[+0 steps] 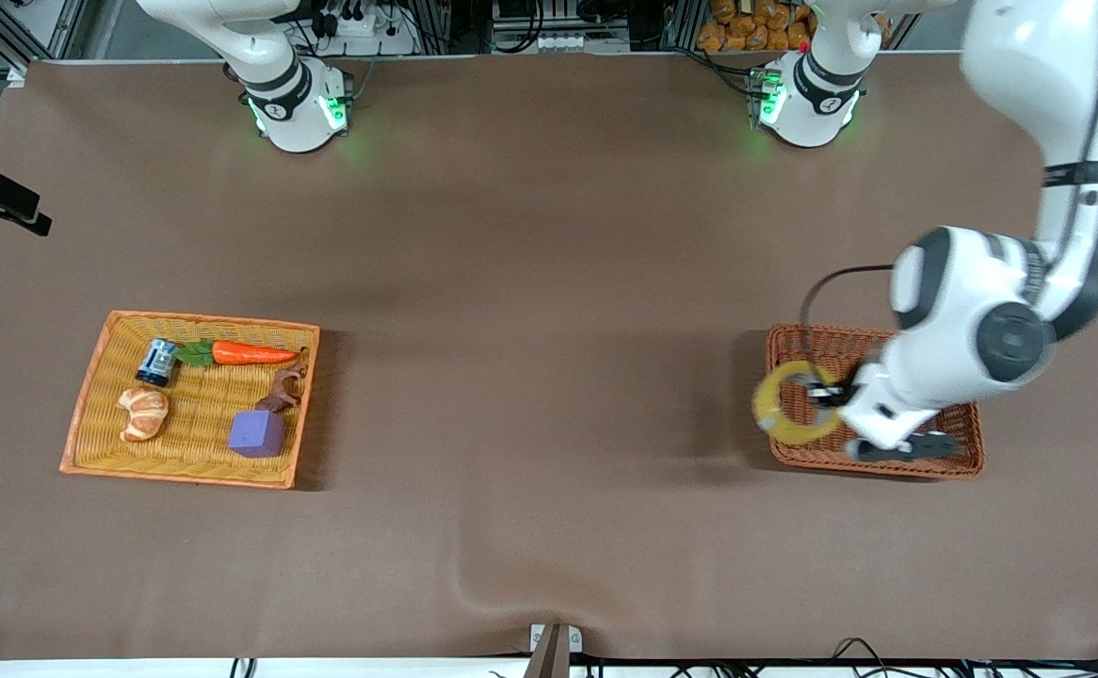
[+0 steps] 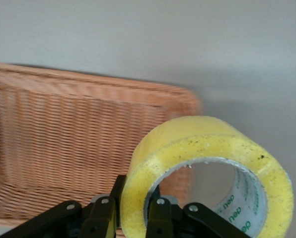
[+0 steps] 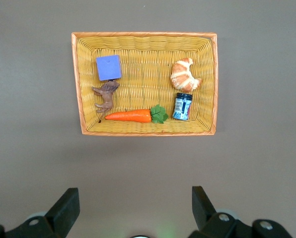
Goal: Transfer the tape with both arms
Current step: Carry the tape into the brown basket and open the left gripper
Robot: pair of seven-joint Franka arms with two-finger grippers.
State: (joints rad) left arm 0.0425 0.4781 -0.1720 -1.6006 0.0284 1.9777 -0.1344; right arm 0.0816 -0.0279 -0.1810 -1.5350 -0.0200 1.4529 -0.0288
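Note:
The tape [image 1: 764, 407], a yellowish ring with a grey-white core, is held flat in my left gripper [image 1: 831, 394]. It hangs over the edge of the brown wicker basket [image 1: 888, 466] that faces the left arm's end. In the left wrist view the fingers [image 2: 107, 208] pinch the tape's wall [image 2: 197, 139], one outside and one inside the ring, above the basket [image 2: 63, 144]. My right gripper [image 3: 133, 198] is open and empty, high over bare table, looking down on the yellow basket [image 3: 143, 133]. It is at the left edge of the front view.
The yellow basket [image 1: 88, 395] at the right arm's end holds a purple cube [image 1: 257, 433], a croissant toy [image 1: 143, 412], a carrot [image 1: 252, 354], a small can [image 1: 157, 362] and a brown toy animal [image 1: 283, 391]. Brown cloth covers the table between the baskets.

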